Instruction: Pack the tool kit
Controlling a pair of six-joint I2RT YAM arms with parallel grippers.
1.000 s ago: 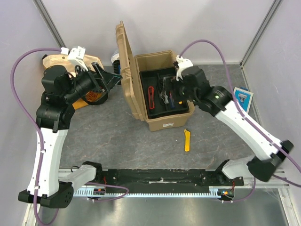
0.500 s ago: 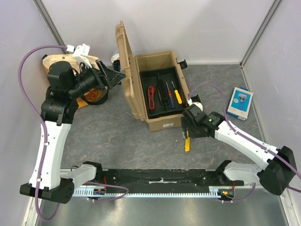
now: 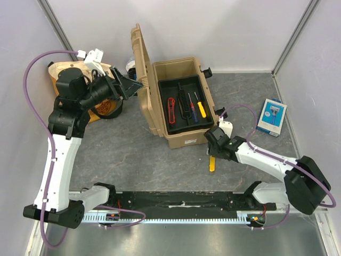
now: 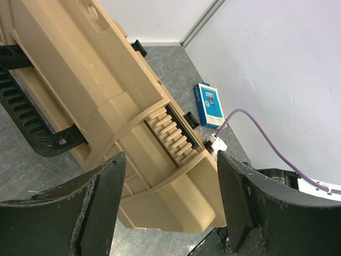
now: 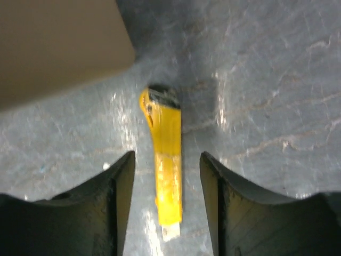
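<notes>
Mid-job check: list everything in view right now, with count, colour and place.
toolbox: one, tan, mid-table, lid upright on its left
inner tray: one, black, inside toolbox
red cutter: one, left of tray
ribbed tool: one, black, tray middle
screwdrivers: two, one yellow-handled, right of tray
yellow cutter: one, on table before toolbox
packet: one, blue-white, right side
cloth bag: one, tan-yellow, far left corner
left gripper: open, empty, by the lid
right gripper: open, jaws either side of yellow cutter
</notes>
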